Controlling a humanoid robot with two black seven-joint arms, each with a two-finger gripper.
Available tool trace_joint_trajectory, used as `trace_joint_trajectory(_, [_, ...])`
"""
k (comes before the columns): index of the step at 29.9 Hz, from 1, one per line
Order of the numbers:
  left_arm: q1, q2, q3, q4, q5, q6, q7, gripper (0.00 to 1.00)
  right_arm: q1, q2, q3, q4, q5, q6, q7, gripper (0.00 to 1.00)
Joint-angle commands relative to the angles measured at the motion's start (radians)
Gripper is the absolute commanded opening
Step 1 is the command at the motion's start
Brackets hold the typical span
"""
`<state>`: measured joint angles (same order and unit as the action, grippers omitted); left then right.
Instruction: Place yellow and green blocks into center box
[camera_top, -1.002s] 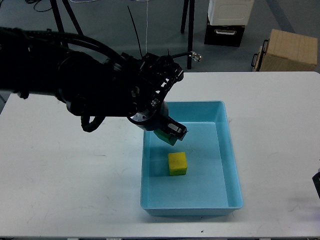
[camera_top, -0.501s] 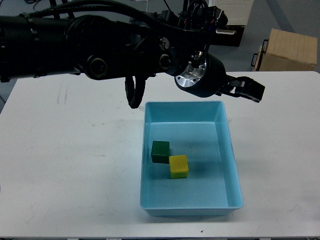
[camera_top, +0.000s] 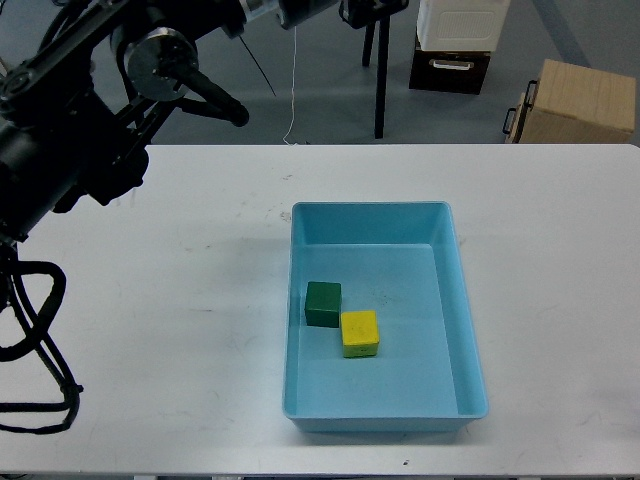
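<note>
A light blue box (camera_top: 370, 207) stands at the middle of the white table (camera_top: 150, 300). A dark green block (camera_top: 323, 303) and a yellow block (camera_top: 359, 333) lie on its floor, touching corner to corner. My left arm is raised at the upper left, and its gripper (camera_top: 225, 105) is well clear of the box, above the table's far edge. It is seen dark and side-on, so its fingers cannot be told apart. It holds nothing that I can see. My right gripper is out of view.
Beyond the table's far edge stand a wooden cabinet (camera_top: 580, 100), a white and black case (camera_top: 455, 40) and a black stand leg (camera_top: 380, 80). Black cables (camera_top: 40, 340) of my arm hang over the table's left side.
My left arm has let go of the green block, which now lies in the box beside the yellow one. The arm swung up over the box and then back to the upper left.
</note>
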<state>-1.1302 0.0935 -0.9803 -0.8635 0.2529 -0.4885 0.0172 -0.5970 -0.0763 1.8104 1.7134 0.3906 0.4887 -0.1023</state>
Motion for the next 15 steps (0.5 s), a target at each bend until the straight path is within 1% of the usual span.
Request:
trace_joint_trajectory(1, [0.144,0.000,-0.278,-0.012,-0.026,0.000,0.003,0.99,0.000,0.001,0.003,0.015,0.001,0.000,0.001,1.00])
trace_joint_trajectory(3, [0.208,0.009,-0.371,-0.041,-0.069,0.000,0.004,0.99,0.000,0.003,0.006,0.017,0.004,0.000,0.001,1.00])
trace_joint_trajectory(6, [0.329,0.029,-0.432,-0.132,-0.122,0.000,0.006,0.99,0.000,0.003,0.007,0.017,0.004,0.000,0.001,1.00])
trace_joint_trajectory(11, [0.602,0.064,-0.494,-0.382,-0.135,0.000,0.006,0.99,0.000,0.001,0.006,0.017,0.001,0.000,0.001,1.00])
trace_joint_trajectory(15, [0.852,0.075,-0.540,-0.595,-0.136,0.000,0.007,0.99,-0.001,0.001,-0.006,0.017,-0.001,0.000,0.001,1.00])
